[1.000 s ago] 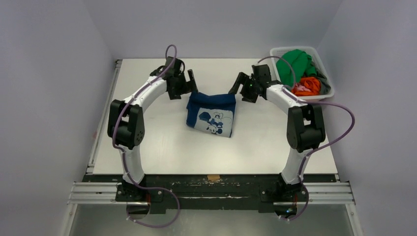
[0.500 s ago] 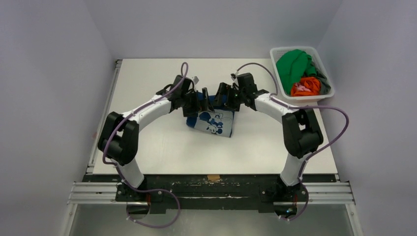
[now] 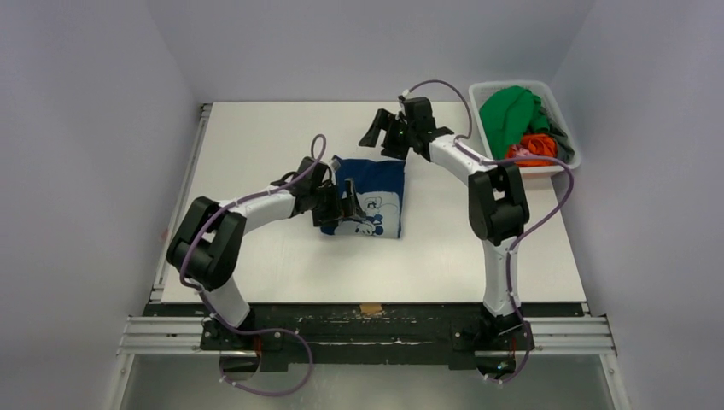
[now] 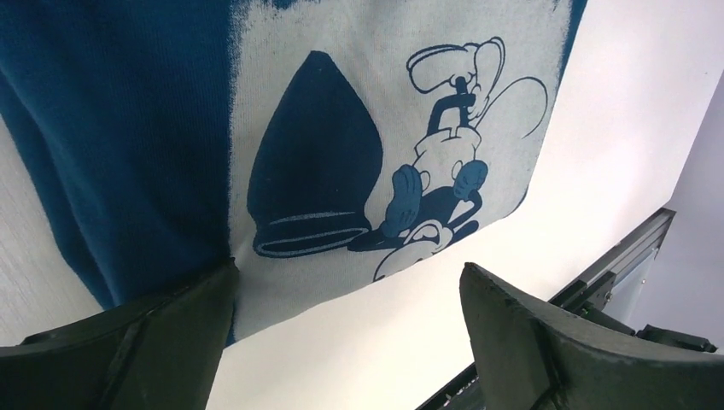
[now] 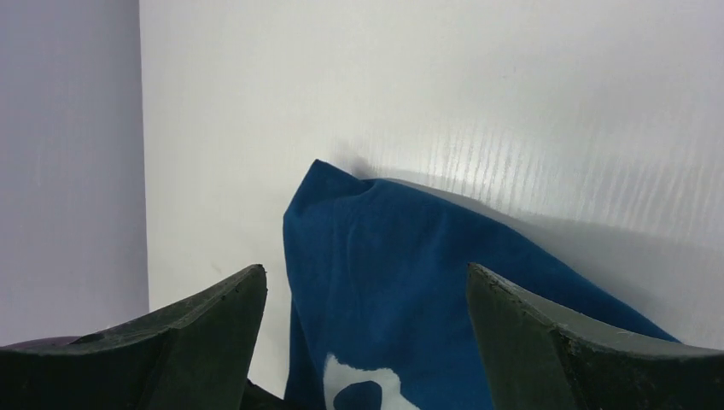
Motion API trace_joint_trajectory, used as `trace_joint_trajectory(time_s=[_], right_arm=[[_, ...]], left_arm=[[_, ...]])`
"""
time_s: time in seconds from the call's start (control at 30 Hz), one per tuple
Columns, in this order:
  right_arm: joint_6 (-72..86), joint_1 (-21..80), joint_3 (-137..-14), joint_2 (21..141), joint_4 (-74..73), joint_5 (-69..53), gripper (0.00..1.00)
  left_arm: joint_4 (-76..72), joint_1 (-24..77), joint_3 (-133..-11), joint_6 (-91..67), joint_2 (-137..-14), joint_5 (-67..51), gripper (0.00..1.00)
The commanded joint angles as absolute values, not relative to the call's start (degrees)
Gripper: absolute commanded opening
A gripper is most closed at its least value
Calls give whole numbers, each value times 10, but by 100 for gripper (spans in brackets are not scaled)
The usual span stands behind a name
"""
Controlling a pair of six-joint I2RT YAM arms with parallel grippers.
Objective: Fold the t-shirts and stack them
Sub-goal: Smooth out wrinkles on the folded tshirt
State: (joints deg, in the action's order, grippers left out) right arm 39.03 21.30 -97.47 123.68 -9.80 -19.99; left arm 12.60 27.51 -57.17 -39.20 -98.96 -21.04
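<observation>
Folded navy t-shirt [image 3: 382,181], left end effector [image 3: 348,207] wide at its edge — right end effector [image 3: 382,135] wide

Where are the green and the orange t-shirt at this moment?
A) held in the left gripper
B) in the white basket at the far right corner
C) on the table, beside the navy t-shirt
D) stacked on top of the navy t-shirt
B: the green t-shirt and the orange t-shirt lie inside the white basket; only the navy t-shirt lies on the table.
</observation>
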Motion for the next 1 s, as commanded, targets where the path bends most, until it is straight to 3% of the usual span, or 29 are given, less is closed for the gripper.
trace_joint_trajectory(time_s=[0.0, 0.2, 0.4, 0.73, 0.97], right_arm=[[390, 210, -946, 1174, -96, -185, 85], [402, 217, -749, 1043, -16, -282, 85], [476, 243, -556, 982, 114, -372, 85], [441, 239, -464, 949, 15, -215, 84], [407, 238, -415, 787, 1, -164, 84]], left_arm=[[149, 281, -536, -381, -959, -202, 100], [145, 287, -538, -387, -886, -186, 100], [114, 287, -526, -405, -894, -176, 100], [132, 282, -522, -412, -944, -140, 100], [185, 280, -543, -385, -858, -60, 100]])
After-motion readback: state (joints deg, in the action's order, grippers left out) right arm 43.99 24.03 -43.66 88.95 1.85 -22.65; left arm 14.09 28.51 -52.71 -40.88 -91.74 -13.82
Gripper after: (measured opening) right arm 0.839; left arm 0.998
